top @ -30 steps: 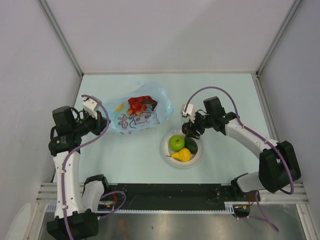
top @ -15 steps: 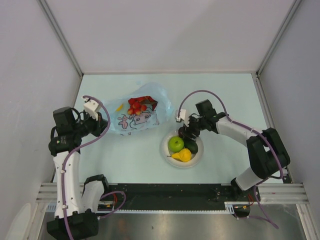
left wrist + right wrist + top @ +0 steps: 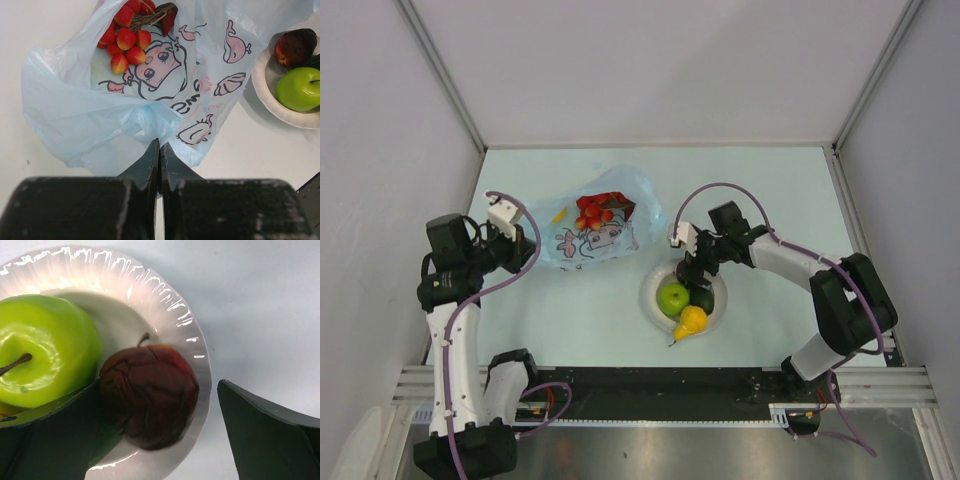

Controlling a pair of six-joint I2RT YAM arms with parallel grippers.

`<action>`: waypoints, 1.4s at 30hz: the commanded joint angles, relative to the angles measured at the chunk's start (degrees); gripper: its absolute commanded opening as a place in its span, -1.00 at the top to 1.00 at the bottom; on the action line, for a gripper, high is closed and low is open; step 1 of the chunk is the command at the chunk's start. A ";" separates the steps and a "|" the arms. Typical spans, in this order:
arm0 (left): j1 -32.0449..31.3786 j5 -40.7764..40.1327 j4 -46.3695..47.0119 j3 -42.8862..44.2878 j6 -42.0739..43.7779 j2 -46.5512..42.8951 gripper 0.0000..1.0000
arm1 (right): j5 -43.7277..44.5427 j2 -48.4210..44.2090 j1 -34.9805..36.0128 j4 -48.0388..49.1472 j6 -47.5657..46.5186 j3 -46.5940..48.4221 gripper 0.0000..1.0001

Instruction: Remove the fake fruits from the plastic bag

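Left gripper [image 3: 159,159]: jaws closed to a slit, pinching a fold of the bag [image 3: 100,120] right at the fingertips. Bag spreads out ahead of the tips, lying crumpled on the table [image 3: 780,200]. Strawberries [image 3: 125,30] are at its far end, well ahead of the fingers and slightly left in the wrist view; can't tell whether they sit inside or at the mouth. Top view shows a small yellow-orange bit [image 3: 558,213] in the bag on the gripper's side of the strawberries, too small to identify.

Right gripper [image 3: 160,390]: jaws wide open, holding nothing. It hangs low over the plate [image 3: 165,300]. Maroon fruit [image 3: 147,400] rests on the plate directly between the fingers. One finger [image 3: 55,440] is just beside it, contact unclear; the other finger [image 3: 270,435] is clearly apart from it, out past the plate rim. Apple [image 3: 45,365] touches the maroon fruit on the near-finger side, partly behind that finger.

Top view: right gripper [image 3: 695,268] covers the maroon fruit. Apple [image 3: 672,297] and avocado [image 3: 703,299] sit on the plate [image 3: 655,280] just below the fingers, side by side. Pear [image 3: 692,320] is at the plate's near rim, beyond those two from the gripper. Plate is just beside the bag's [image 3: 600,235] right corner; left gripper [image 3: 512,245] is at the bag's opposite end.
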 commanded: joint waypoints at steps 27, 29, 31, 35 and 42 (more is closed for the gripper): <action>-0.42 2.15 2.77 -3.59 -0.30 -1.19 0.88 | -9.63 -26.40 9.82 -38.52 -32.60 5.37 -0.66; -0.42 2.15 2.07 -3.59 0.05 -1.10 0.87 | -10.85 -25.53 11.05 -38.78 -37.52 5.02 -0.65; -0.50 2.15 1.63 -3.59 0.23 -0.84 0.87 | -11.82 -23.69 12.81 -39.65 -40.43 4.93 -0.58; -0.50 1.36 0.49 -3.42 0.49 -0.49 0.88 | -13.76 -20.87 15.36 -40.10 -45.53 4.23 -0.37; -0.50 0.74 -1.27 -3.42 0.85 -1.02 0.88 | -13.15 -16.30 17.21 -37.99 -50.46 2.56 -0.04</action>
